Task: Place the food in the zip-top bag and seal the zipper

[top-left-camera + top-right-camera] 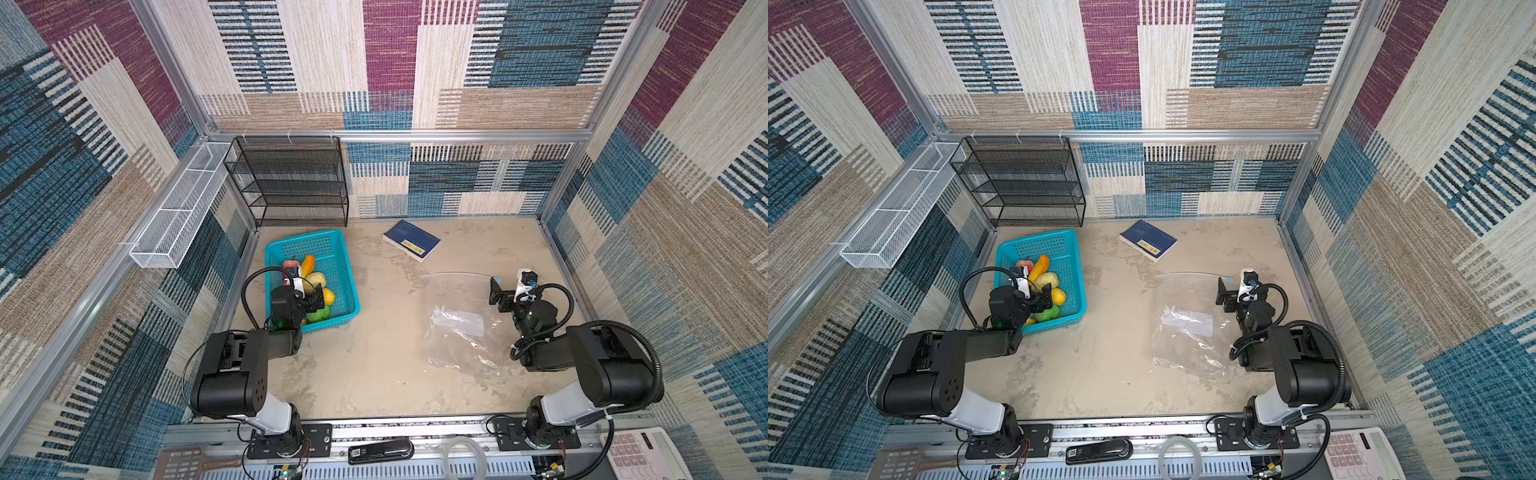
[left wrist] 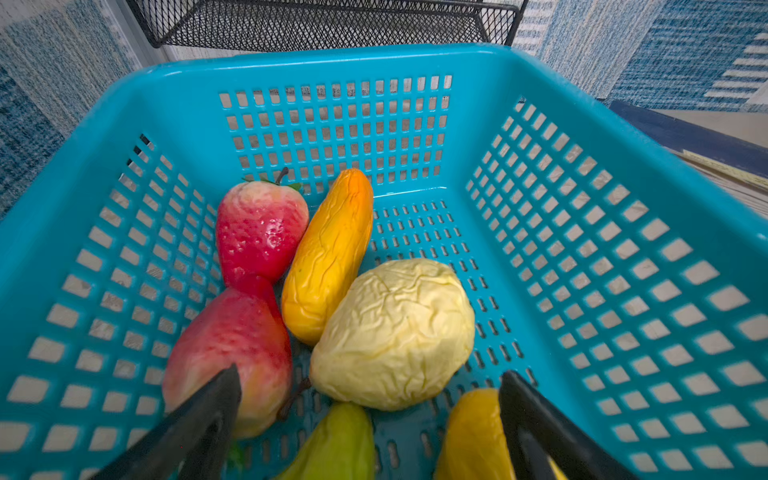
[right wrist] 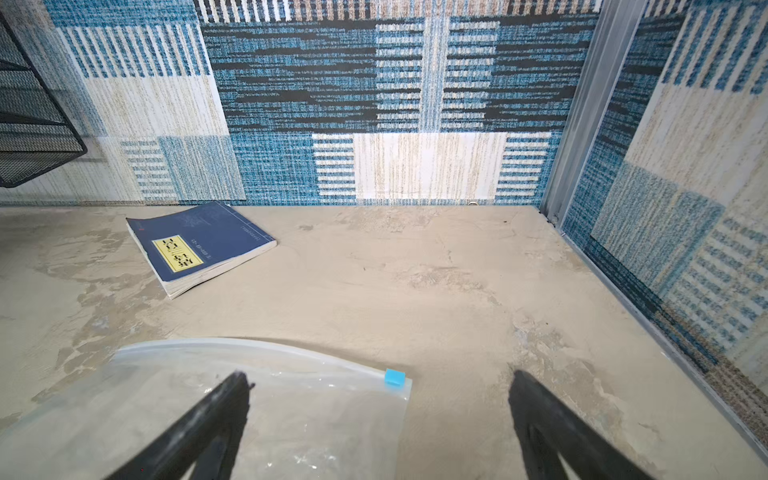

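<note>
Starting on the food (image 1: 318,277), our left gripper (image 2: 370,376) hangs wide open above the pale pear (image 2: 395,332) in the basket (image 1: 305,235), at the left edge of the table (image 1: 374,365). Our right gripper (image 3: 378,376), also wide open, hovers above the bag (image 1: 457,299) zipper (image 3: 249,345) by the right edge. Next, we should pinch the pear.

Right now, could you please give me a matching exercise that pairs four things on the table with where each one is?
Things:
1. left pincer
2. right pincer
3. food
4. blue book

Places:
a. lying flat near the back wall
b. open, by the blue slider of the zip-top bag
c. lying in the teal basket
d. open, poised over the pale fruit

Pairs: 1-d; 2-b; 3-c; 4-a.
</note>
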